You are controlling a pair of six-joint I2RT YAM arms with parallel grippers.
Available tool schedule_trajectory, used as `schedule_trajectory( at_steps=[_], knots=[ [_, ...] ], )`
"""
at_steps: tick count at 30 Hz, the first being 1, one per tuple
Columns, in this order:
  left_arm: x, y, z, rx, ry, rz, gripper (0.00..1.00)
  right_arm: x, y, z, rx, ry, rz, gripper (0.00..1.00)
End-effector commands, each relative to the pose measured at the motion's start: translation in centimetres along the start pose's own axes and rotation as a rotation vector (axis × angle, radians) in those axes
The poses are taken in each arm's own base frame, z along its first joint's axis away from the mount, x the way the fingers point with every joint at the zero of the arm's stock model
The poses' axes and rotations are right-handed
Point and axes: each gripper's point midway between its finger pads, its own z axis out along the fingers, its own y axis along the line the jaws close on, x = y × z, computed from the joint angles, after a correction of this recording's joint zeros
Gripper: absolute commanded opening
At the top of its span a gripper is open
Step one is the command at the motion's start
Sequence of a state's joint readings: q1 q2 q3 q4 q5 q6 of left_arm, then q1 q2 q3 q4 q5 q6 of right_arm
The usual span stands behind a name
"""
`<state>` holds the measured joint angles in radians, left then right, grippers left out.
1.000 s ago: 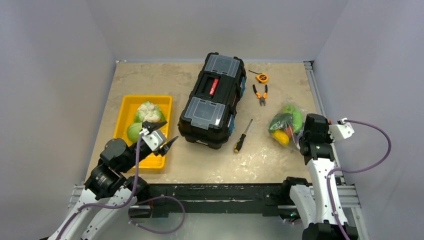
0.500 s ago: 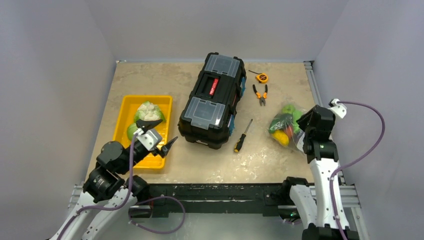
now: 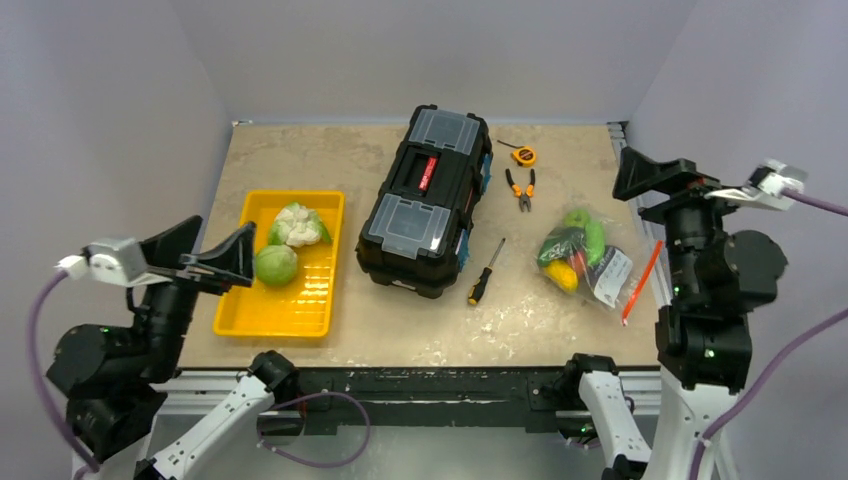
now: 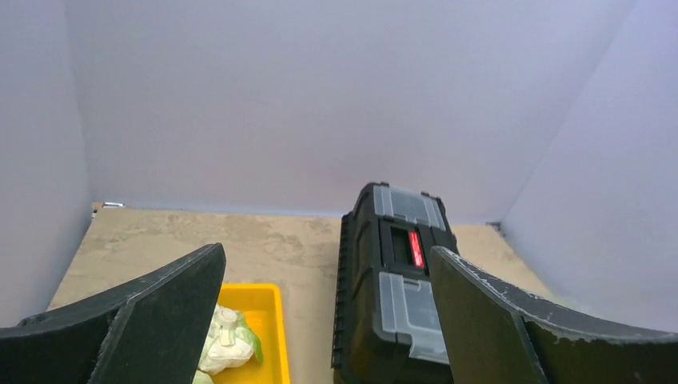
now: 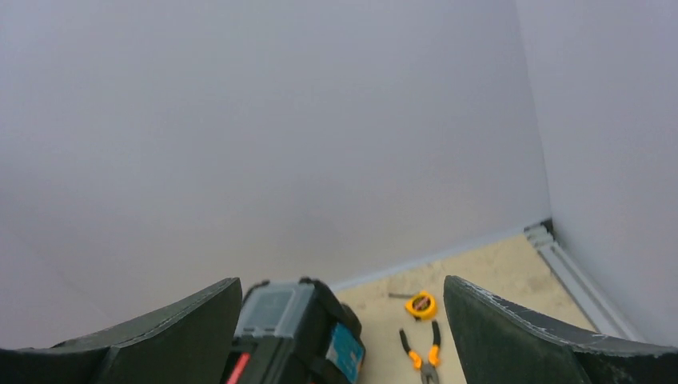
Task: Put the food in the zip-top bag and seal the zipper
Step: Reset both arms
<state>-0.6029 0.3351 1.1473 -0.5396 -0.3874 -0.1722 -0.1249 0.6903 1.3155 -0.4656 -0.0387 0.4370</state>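
Observation:
The clear zip-top bag (image 3: pixel 588 258) lies flat at the right of the table. Green, yellow and dark food pieces show inside it, and a white label. Its red-orange zipper (image 3: pixel 640 283) runs along the bag's right edge. A white cauliflower (image 3: pixel 297 224) (image 4: pixel 228 346) and a green cabbage (image 3: pixel 275 265) sit in the yellow tray (image 3: pixel 238 325) (image 4: pixel 269 320). My left gripper (image 3: pixel 215 250) (image 4: pixel 326 252) hangs open, high over the tray's near left side. My right gripper (image 3: pixel 652 178) (image 5: pixel 342 282) is open too, raised above the table's right edge. Neither holds anything.
A black toolbox (image 3: pixel 425 200) (image 4: pixel 400 288) (image 5: pixel 292 328) stands in the middle. A black-and-yellow screwdriver (image 3: pixel 485 272) lies to its right. Orange-handled pliers (image 3: pixel 520 188) (image 5: pixel 421 356) and a yellow tape measure (image 3: pixel 523 155) (image 5: pixel 420 305) lie at the back right. Grey walls close in three sides.
Both arms have risen and drawn back from the table. The right gripper has left the bag and opened wide. The left gripper has lifted off the tray and opened further.

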Motion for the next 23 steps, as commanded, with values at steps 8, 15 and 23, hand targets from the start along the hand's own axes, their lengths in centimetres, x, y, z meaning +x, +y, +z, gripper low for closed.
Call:
schedule_trajectory(
  at_steps=[8, 15, 23],
  knots=[
    [-5.9, 2.2, -3.5, -0.088, -0.098, -0.112, 1.00, -7.9, 0.5, -3.9, 0.109, -0.172, -0.007, 0.99],
    [-6.5, 1.6, -3.8, -0.055, -0.092, -0.134, 1.00, -9.1, 0.8, -5.4, 0.105, -0.223, 0.009, 0.99],
    [-6.0, 1.2, -3.5, -0.045, -0.065, -0.126, 1.00, -9.5, 0.4, -6.7, 0.118, -0.267, 0.013, 0.99]
  ],
)
